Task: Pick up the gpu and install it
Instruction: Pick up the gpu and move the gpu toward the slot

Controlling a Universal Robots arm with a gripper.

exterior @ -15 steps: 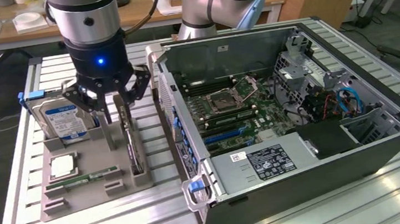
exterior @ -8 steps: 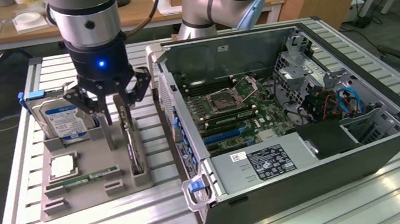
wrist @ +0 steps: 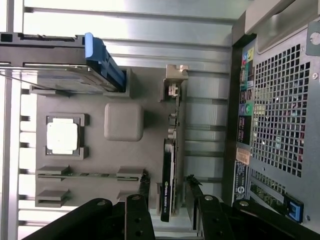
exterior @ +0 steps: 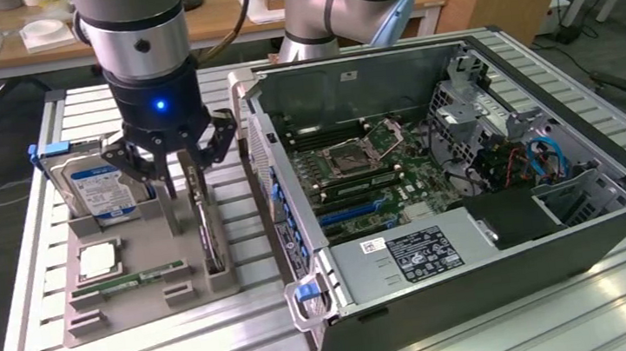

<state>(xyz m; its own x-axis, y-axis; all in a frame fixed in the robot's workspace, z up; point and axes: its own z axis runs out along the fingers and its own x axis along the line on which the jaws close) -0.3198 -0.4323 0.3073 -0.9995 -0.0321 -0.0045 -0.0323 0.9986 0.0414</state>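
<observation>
On edge in a tray slot beside the case, gpu stands upright. Pincer released, fingers straddling one end of the card, not gripping. Probably light, stiff, fragile: pinch the flat faces, avoid the connector edge.

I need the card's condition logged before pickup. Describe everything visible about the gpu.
The gpu is a thin, dark card standing on its long edge in a slot of the grey holder, beside the open computer case. Seen edge-on, it has a black body with a small printed label near one end and a silvery metal bracket at the other. The open gripper straddles it, with fingers on either side and gaps showing; no contact is visible.
</observation>
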